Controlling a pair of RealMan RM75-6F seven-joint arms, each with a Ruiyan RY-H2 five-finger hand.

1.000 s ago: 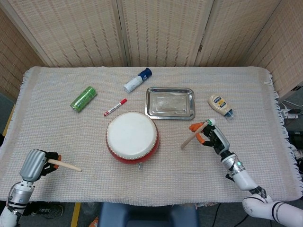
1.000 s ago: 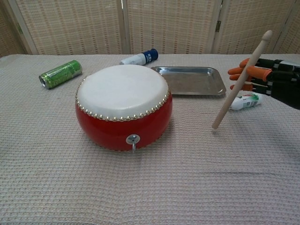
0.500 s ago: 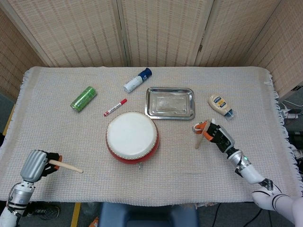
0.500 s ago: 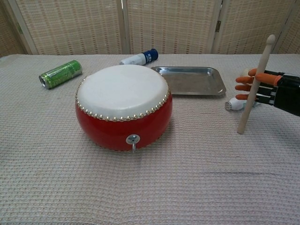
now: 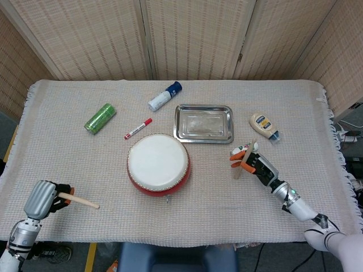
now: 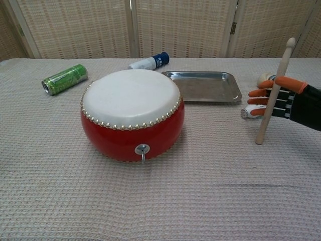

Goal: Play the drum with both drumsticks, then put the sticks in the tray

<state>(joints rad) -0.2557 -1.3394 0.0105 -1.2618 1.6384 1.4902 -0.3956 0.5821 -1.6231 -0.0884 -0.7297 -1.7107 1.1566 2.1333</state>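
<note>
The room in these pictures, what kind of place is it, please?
Probably an indoor lab or staging area for robot trials: a table under a woven cloth, folding rattan screens as backdrop, and unrelated props such as a drum, can and tray.

Red round drum w/ white skin (image 5: pixel 158 164) sits mid-bench, nearer front edge. Shiny metal tray (image 5: pixel 203 123) behind it, to the right. Green can (image 5: pixel 100 118), red marker (image 5: pixel 138 128), white bottle w/ blue cap (image 5: pixel 164 96) toward back-left; squeeze bottle (image 5: pixel 264 126) right of tray.

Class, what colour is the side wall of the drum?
Red, on the drum; clearest in the chest view.
</note>
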